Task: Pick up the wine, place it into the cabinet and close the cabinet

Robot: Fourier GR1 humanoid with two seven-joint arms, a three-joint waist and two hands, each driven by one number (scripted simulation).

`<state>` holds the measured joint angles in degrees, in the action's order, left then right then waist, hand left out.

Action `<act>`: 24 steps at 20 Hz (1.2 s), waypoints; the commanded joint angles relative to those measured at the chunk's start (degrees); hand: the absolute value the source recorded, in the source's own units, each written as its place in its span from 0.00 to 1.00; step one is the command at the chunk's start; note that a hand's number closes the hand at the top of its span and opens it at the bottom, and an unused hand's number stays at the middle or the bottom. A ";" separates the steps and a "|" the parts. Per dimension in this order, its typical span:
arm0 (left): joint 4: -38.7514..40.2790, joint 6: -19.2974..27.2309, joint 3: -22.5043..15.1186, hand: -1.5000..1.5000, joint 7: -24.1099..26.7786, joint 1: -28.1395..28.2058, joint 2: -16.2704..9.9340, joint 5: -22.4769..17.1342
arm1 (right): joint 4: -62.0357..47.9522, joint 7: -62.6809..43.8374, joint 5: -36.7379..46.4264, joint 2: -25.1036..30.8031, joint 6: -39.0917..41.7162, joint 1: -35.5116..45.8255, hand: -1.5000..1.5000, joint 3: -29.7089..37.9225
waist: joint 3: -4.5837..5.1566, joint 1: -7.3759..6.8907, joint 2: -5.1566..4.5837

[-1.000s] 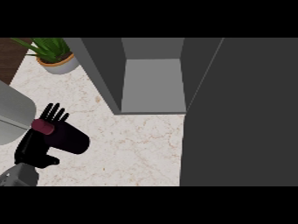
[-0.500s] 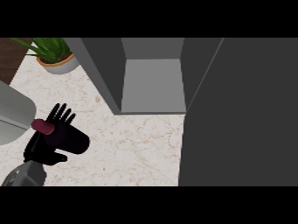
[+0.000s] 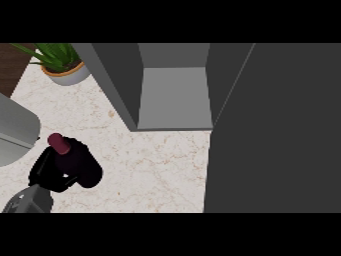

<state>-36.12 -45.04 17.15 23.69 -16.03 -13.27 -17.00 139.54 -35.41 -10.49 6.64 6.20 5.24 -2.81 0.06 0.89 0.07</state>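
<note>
Wine, a dark bottle with a maroon rounded cap, is standing on the pale veined marble counter at lower left, well apart from the open grey box-shaped cabinet. The black left hand is wrapping round the bottle, hiding most of its body. A grey forearm is entering from the lower edge.

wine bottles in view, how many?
1. The wine bottle is at lower left on the counter, held in the left hand. Others may be hidden behind the cabinet door.
</note>
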 commanded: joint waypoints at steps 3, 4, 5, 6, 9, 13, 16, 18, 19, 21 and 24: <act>-5.78 -1.23 -4.96 1.00 15.04 3.37 -0.90 8.93 | 4.09 -1.95 -3.39 -0.21 -0.53 1.16 0.00 0.76 | 0.06 -0.39 -0.04; -5.36 2.30 -4.93 1.00 15.11 1.88 0.55 9.20 | 7.13 -1.29 -4.87 -0.08 0.52 -2.84 0.00 1.69 | 0.01 0.19 0.01; -7.24 4.70 -4.42 1.00 14.28 3.18 0.37 8.59 | 8.34 -3.78 -4.10 0.05 -0.97 -0.94 0.00 1.58 | -0.01 -0.33 0.12; -9.89 11.52 -4.44 1.00 13.53 3.30 2.50 9.35 | 6.04 -4.69 -2.78 0.15 -1.65 1.47 0.00 0.97 | -0.03 -0.73 0.16; -13.40 22.42 -3.46 1.00 16.53 8.50 5.23 11.12 | 6.52 -1.02 -3.82 0.20 1.13 -3.20 0.00 1.62 | -0.13 -0.78 0.35; -20.58 27.19 -3.16 1.00 17.29 12.36 4.56 12.07 | 7.75 -3.98 -3.50 0.13 -0.80 -1.10 0.00 1.72 | -0.09 -1.06 0.29; -27.48 34.86 -5.53 1.00 18.15 13.63 9.43 15.08 | 5.67 -2.40 -1.72 -0.84 -0.79 -0.53 0.00 0.03 | -0.10 -1.15 0.27; -32.89 33.20 -3.96 1.00 14.02 14.70 7.00 12.23 | 5.86 -0.66 -3.50 -0.34 0.74 -2.43 0.00 2.06 | -0.12 -1.08 0.19; -35.58 33.08 -4.47 1.00 15.95 15.85 7.26 12.57 | 3.25 0.68 -3.98 -0.50 1.55 -1.77 0.00 1.83 | -0.13 -1.25 0.19; -41.16 31.67 -6.56 1.00 12.42 18.84 10.87 10.09 | 6.19 -4.28 -4.52 0.32 0.01 0.08 0.00 1.88 | -0.09 -1.21 0.21; -50.08 30.88 -8.44 1.00 3.52 20.22 11.16 7.52 | 7.25 -2.49 -7.57 0.92 2.21 -3.55 0.00 4.20 | -0.14 -0.95 0.24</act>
<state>-76.81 -14.40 11.00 33.23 1.39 -4.18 -7.57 139.14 -34.64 -10.55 6.40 7.60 4.49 -1.24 -0.06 -0.19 0.32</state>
